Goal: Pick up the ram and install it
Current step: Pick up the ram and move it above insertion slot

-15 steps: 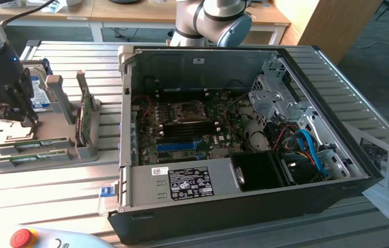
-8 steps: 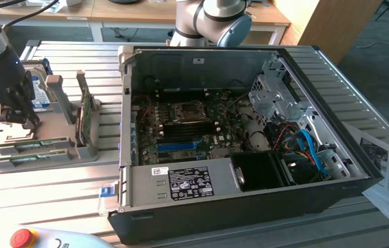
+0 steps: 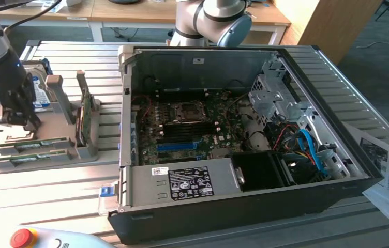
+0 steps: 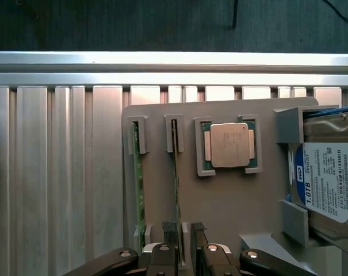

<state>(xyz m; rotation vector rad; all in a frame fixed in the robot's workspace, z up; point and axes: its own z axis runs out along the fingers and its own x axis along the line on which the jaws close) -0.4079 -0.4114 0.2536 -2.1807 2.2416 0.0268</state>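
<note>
The gripper (image 4: 185, 234) is hovering with its two dark fingers standing apart and holding nothing, right at one end of the ram (image 4: 176, 172), a thin green stick standing on edge in a narrow slot of the grey plastic holder (image 4: 231, 201). Whether that end is lying between the fingers or under one of them, I cannot tell. A second ram stick (image 4: 139, 190) is sitting in the neighbouring slot, just beside the first. On the ram's other side a square, metal-capped processor (image 4: 229, 145) is lying in its pocket, with a blue-labelled hard drive (image 4: 329, 178) beyond it. The holder is resting close to one edge of the ribbed aluminium bench (image 4: 53, 172), with bare slats lying open beside it. The opened computer case (image 3: 250, 217) is sitting well apart, toward the exterior view's right.
</note>
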